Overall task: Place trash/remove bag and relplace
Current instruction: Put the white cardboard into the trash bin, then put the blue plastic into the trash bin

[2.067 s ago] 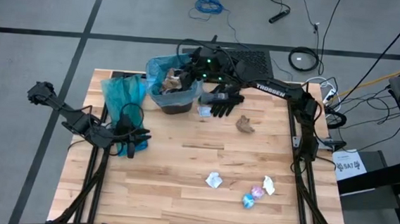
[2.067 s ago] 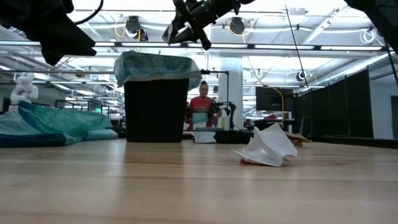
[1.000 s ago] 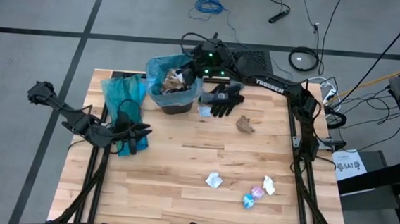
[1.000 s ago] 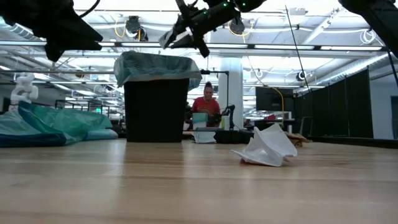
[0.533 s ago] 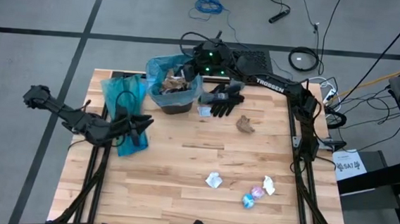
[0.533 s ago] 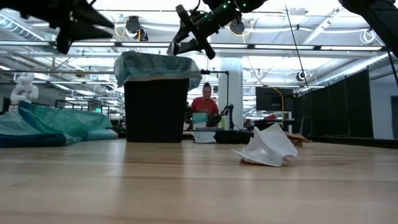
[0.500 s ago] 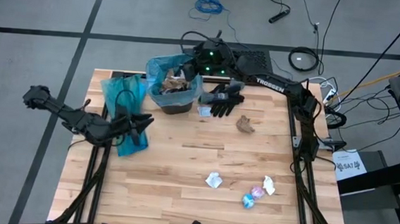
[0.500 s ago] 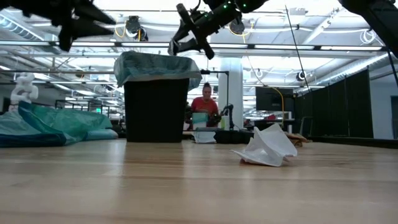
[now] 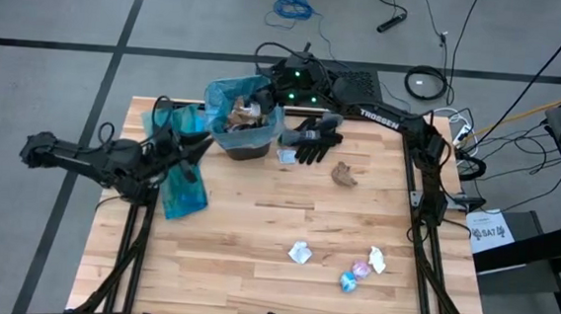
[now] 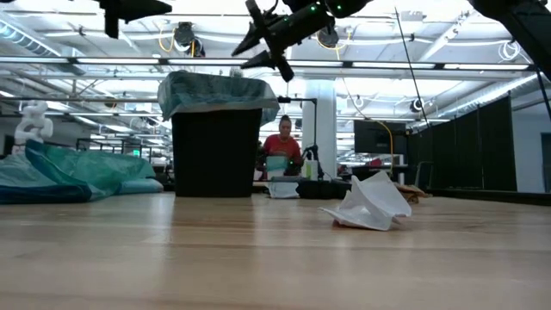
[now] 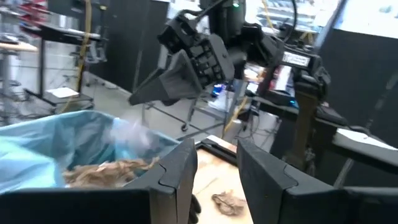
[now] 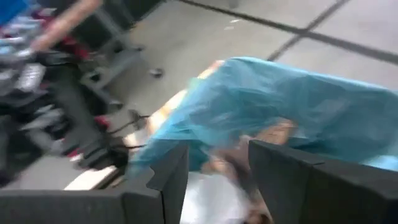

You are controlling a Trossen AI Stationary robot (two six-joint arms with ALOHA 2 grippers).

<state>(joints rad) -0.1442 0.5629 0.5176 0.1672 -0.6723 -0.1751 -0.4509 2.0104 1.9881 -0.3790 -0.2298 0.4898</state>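
A black bin (image 9: 246, 149) lined with a blue bag (image 10: 215, 90) stands at the table's far side, with brown paper (image 11: 106, 171) inside. My right gripper (image 9: 257, 104) hovers open over its mouth. A white scrap (image 11: 129, 134) shows blurred just under it. My left gripper (image 9: 202, 147) hangs open and empty in the air to the left of the bin, pointing level at it. More trash lies on the table: a brown scrap (image 9: 344, 173), two white scraps (image 9: 300, 251) and a blue-pink wrapper (image 9: 354, 275).
A heap of spare blue bags (image 9: 175, 174) lies on the table at the left, under my left arm. Black gloves (image 9: 311, 139) lie just right of the bin. A person (image 10: 280, 146) sits in the room beyond the table.
My left gripper has risen and swung from the near side of the spare bags toward the table's far edge, turning to point at the bin. My right gripper has stayed over the bin's mouth.
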